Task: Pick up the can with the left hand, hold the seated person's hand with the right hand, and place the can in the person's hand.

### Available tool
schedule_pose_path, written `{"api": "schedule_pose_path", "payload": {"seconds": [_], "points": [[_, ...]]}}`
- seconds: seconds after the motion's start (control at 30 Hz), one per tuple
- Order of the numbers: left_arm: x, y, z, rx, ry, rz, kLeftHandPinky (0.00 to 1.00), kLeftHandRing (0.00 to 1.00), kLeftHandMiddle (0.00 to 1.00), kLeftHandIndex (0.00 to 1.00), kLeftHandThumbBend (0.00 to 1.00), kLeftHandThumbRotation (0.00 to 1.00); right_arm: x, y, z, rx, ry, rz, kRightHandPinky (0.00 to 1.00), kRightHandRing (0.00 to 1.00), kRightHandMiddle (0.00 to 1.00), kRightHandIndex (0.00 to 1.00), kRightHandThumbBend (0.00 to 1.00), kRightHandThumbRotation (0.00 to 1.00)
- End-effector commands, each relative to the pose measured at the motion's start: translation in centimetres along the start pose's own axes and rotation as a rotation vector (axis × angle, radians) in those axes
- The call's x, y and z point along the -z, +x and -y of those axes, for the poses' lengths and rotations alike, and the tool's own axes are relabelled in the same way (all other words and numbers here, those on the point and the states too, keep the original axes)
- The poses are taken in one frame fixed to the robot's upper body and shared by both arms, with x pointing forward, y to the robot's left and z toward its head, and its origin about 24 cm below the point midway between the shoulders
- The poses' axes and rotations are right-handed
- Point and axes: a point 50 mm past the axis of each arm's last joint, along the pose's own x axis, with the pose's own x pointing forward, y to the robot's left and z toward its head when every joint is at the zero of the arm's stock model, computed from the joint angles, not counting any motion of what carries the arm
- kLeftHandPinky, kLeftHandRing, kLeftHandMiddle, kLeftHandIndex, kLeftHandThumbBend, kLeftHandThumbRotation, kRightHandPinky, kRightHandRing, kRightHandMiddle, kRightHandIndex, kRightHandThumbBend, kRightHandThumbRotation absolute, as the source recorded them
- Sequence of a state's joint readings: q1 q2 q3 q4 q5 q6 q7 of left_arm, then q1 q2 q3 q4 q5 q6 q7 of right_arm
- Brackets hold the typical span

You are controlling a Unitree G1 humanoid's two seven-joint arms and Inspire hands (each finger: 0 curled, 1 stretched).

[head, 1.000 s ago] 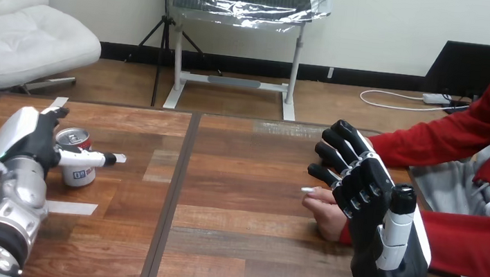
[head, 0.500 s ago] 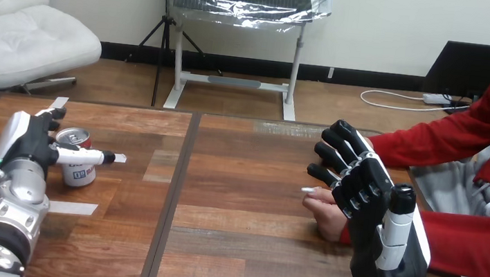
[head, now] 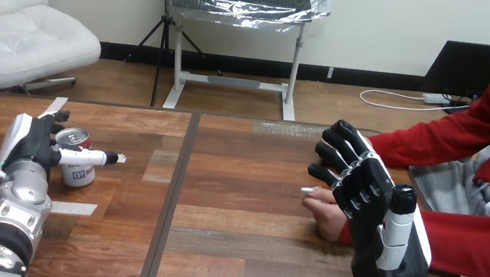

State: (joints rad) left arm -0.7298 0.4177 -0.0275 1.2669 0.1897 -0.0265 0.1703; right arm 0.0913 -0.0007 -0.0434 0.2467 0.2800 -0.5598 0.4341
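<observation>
1. Your small red-and-white drink can with a silver top (head: 78, 173) stands upright on the left part of the brown wooden plank table (head: 244, 180), well away from the seated person.
2. Your left hand (head: 31, 145), black with white shells, sits just beside the can on its left. The thumb (head: 89, 157) reaches out straight across the front of the can, and the fingertips (head: 58, 117) show past the can's far side. The hand is spread around the can rather than closed on it. You cannot tell from here whether the thumb touches the can.
3. The can's base rests on the wood.
4. A strip of white tape (head: 71, 207) lies flat on the table, near the can on the side closer to you and beside the silver left forearm.
5. Across the table, at its right side, the person's hand (head: 326, 210) rests low on the wood, coming out of a red sleeve.
6. Your right hand (head: 374, 230) stands raised in front of that hand, fingers straight and fanned upward, holding nothing. It overlaps the person's wrist in the view, and no finger or thumb is curled round it.
</observation>
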Motion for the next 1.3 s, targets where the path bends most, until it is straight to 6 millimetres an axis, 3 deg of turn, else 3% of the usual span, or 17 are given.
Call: {"api": "schedule_pose_path", "payload": {"seconds": [0.0, 0.4, 0.67, 1.27], "points": [[-3.16, 0.47, -1.11, -0.029, -0.009, 0.081, 0.76, 0.86, 0.89, 0.88, 0.86, 0.07, -1.32, 1.56, -0.16, -0.022, -0.006, 0.092, 0.80, 0.88, 0.89, 0.88, 0.90, 1.00], [-3.18, 0.48, -1.20, -0.031, 0.009, 0.084, 0.76, 0.85, 0.88, 0.87, 0.87, 0.05, -1.32, 1.57, -0.17, -0.019, -0.007, 0.093, 0.80, 0.88, 0.89, 0.88, 0.90, 1.00], [-3.32, 0.41, -1.19, -0.068, 0.145, 0.116, 0.69, 0.78, 0.81, 0.81, 0.89, 0.00, -1.36, 1.55, -0.21, -0.017, -0.008, 0.091, 0.79, 0.88, 0.89, 0.88, 0.90, 1.00], [-3.32, 0.42, -1.17, -0.084, 0.176, 0.112, 0.62, 0.71, 0.75, 0.75, 0.89, 0.00, -1.34, 1.46, -0.23, -0.017, -0.002, 0.090, 0.79, 0.88, 0.88, 0.88, 0.90, 1.00]]}}
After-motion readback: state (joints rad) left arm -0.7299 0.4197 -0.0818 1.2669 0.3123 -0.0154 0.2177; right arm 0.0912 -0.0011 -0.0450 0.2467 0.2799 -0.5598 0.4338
